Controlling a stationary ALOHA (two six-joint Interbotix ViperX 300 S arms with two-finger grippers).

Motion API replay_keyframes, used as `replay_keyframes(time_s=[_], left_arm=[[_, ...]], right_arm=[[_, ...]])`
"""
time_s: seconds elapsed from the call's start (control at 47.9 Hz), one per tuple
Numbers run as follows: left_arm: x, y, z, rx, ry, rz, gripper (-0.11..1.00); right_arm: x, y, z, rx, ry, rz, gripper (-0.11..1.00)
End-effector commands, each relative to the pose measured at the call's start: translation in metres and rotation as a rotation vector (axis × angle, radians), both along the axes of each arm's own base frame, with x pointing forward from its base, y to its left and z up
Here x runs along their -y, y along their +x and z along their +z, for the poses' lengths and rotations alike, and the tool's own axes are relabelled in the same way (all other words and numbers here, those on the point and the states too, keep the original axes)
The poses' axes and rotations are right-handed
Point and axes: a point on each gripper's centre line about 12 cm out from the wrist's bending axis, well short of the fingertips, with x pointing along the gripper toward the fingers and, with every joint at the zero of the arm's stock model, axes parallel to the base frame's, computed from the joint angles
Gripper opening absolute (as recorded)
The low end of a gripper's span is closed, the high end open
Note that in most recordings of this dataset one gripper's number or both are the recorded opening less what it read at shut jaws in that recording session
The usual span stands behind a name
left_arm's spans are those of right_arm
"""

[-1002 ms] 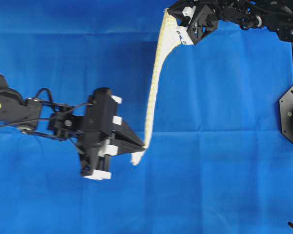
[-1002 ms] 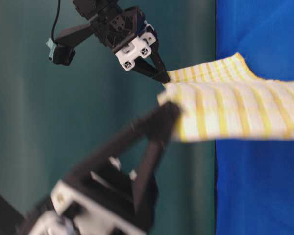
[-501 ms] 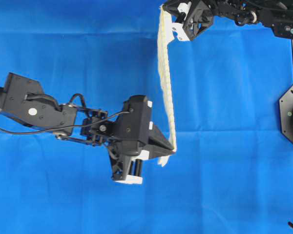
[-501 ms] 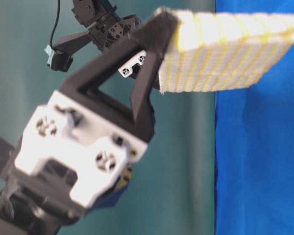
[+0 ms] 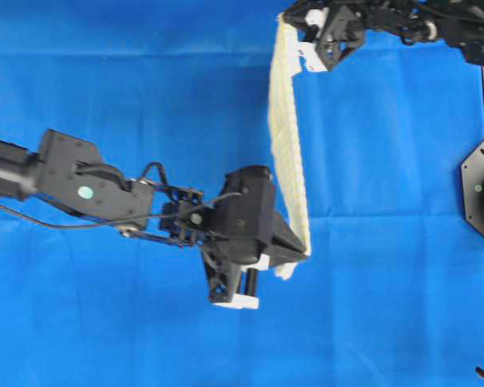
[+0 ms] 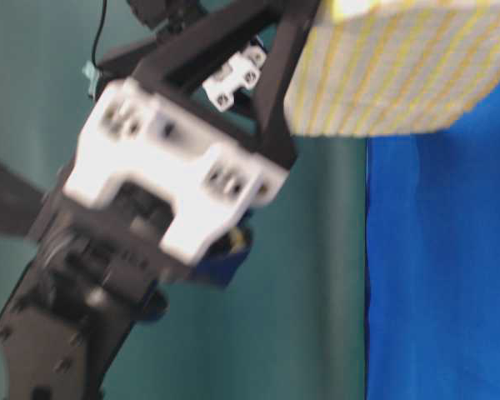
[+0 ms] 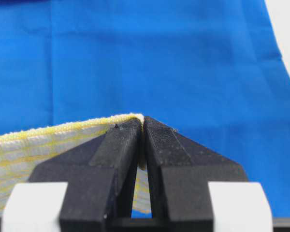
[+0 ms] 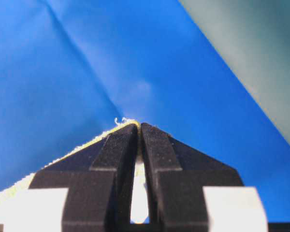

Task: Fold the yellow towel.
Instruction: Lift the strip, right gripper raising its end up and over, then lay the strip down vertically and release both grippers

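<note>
The thin, striped towel (image 5: 287, 137) hung taut above the creased blue cloth (image 5: 145, 97), left gripper (image 5: 305, 254) and right gripper (image 5: 284, 22) each pinched tight on a corner.

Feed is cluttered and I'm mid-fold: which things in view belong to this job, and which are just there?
Job:
- yellow towel, lifted off the table
- left end effector, shut on one corner
- right end effector, shut on another corner

Just there:
- blue cloth, the covering underneath
</note>
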Motion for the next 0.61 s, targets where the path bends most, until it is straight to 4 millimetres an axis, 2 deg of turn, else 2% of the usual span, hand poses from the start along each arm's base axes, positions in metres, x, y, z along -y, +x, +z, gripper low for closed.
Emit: replay_keyframes(time_s=[0.0, 0.146, 0.292, 0.459, 0.585], left_arm=[[0.007, 0.01, 0.019, 0.063, -0.004, -0.013, 0.02], [0.007, 0.021, 0.012, 0.064, 0.013, -0.016, 0.02], [0.007, 0.024, 0.005, 0.052, 0.028, -0.021, 0.02], [0.006, 0.015, -0.003, 0.027, 0.033, -0.023, 0.02], [0.008, 0.005, -0.008, 0.02, 0.03, -0.028, 0.02]], right_arm=[[0.005, -0.012, 0.017, 0.039, -0.032, -0.028, 0.03], [-0.002, -0.023, 0.014, 0.031, -0.028, -0.027, 0.03], [-0.003, -0.023, 0.012, 0.027, -0.026, -0.026, 0.03], [-0.001, -0.012, 0.004, 0.009, -0.013, -0.013, 0.03], [0.0, 0.003, -0.004, -0.006, -0.004, 0.006, 0.03]])
